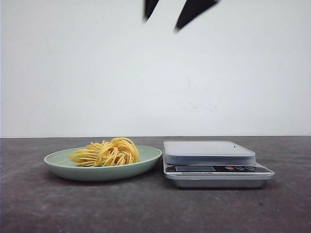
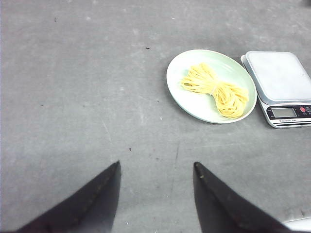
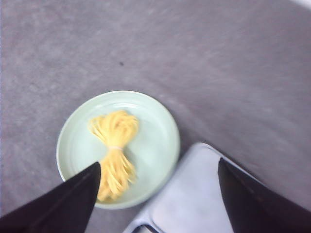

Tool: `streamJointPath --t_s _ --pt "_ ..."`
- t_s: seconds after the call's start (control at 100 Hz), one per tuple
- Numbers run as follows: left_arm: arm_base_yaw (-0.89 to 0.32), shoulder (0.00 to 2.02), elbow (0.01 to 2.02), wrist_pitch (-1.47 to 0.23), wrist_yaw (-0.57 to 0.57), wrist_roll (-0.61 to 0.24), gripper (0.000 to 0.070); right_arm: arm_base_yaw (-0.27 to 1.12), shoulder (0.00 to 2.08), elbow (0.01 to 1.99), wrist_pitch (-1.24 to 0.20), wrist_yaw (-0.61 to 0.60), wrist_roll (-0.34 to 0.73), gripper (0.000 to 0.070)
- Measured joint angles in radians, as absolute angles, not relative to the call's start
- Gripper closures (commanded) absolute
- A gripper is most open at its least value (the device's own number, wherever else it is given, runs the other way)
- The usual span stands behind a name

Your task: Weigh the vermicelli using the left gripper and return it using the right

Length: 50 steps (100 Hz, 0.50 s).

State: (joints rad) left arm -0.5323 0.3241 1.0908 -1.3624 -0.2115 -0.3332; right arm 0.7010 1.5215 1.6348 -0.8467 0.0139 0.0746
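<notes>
The vermicelli [image 1: 107, 153], a yellow nest tied at the middle, lies in the pale green plate [image 1: 148, 156] on the dark table. A silver kitchen scale [image 1: 209, 153] stands just right of the plate, its platform bare. My right gripper [image 1: 162, 24] hangs open and empty high above the gap between plate and scale. Its wrist view looks down between the open fingers [image 3: 159, 164] on the vermicelli [image 3: 114, 145], plate [image 3: 155, 131] and scale [image 3: 194, 199]. My left gripper [image 2: 156, 164] is open and empty over bare table, well away from the vermicelli [image 2: 216, 87], plate [image 2: 182, 68] and scale [image 2: 277, 75].
The grey table [image 1: 48, 204] runs back to a plain white wall [image 1: 73, 73]. The scale's display and buttons [image 1: 214, 169] face the front.
</notes>
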Motion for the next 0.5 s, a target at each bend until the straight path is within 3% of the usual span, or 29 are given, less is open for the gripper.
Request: streamJointPath --t_s 0.41,0.5 --pt "-0.532 0.324 1.091 -1.292 -0.212 -0.325 0.0432 0.701 1.045 1.635 -1.298 0.201 0.060 0.0217" --pt "-0.532 0.324 1.091 -1.275 -0.212 -0.317 0.0432 0.705 0.950 1.634 -1.337 0.215 0.075 0.0226"
